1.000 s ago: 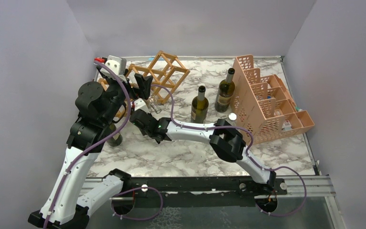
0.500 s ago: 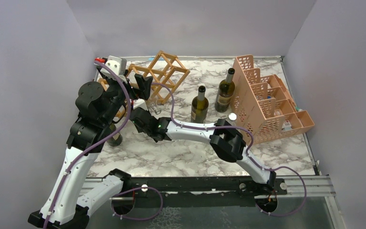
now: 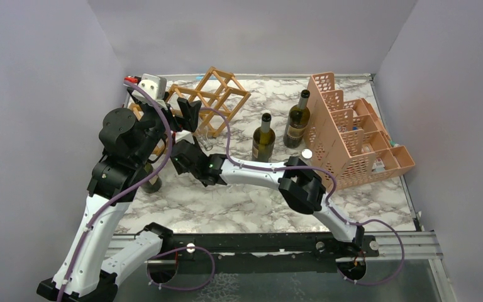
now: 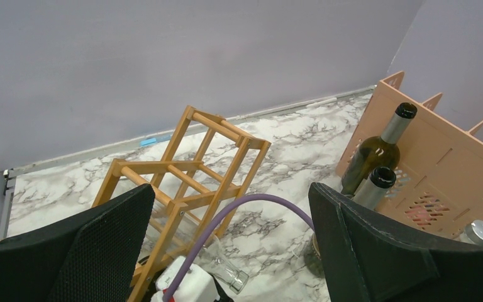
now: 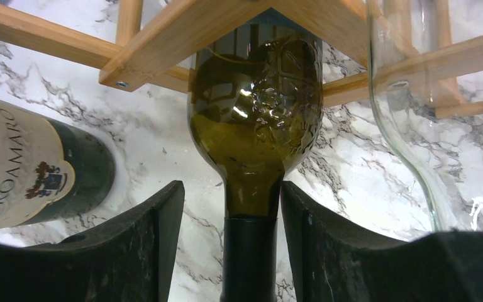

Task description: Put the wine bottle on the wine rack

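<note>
The wine rack, a light wooden lattice, stands at the back left, also in the left wrist view. An olive-green wine bottle lies in one of its cells, dark-capped neck pointing out. My right gripper is open around that neck, with a clear gap on the left side and the right finger close to it. In the top view the right gripper sits at the rack's near side, the bottle hidden under the arms. My left gripper hangs wide open above the rack, holding nothing.
A clear glass bottle lies in the rack beside the green one. A labelled dark bottle stands to the left. Two upright bottles stand mid-table before a pink grid crate. A white-capped bottle stands nearby.
My right gripper's jaws have spread apart off the bottle's neck, and the bottle stays in the rack. The left arm has not moved.
</note>
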Robot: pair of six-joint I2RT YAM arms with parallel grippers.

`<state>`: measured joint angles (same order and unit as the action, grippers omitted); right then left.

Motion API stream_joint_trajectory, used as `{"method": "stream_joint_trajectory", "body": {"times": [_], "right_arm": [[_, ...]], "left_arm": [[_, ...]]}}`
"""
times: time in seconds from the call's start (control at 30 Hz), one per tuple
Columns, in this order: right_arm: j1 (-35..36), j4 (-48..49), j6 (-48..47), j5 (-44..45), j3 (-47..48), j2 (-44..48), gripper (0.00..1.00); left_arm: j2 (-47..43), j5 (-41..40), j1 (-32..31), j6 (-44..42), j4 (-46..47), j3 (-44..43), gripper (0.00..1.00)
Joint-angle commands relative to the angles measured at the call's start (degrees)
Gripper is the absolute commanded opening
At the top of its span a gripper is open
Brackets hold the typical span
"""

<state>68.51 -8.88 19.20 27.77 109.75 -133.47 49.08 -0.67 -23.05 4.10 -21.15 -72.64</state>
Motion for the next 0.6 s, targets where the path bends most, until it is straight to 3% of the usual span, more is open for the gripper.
{"method": "stream_joint_trajectory", "body": {"times": [0.0, 0.57], "right_arm": [[0.1, 3.0, 0.3, -1.4, -0.4, 4.5, 0.62], [-1.3, 5.0, 3.7, -12.8, -11.9, 20.1, 0.69]], "left_arm": [[-0.9, 0.3, -0.1, 0.7, 0.0, -0.7, 0.99], [-3.4, -5.2, -0.1, 1.4, 0.9, -1.5, 0.99]]}}
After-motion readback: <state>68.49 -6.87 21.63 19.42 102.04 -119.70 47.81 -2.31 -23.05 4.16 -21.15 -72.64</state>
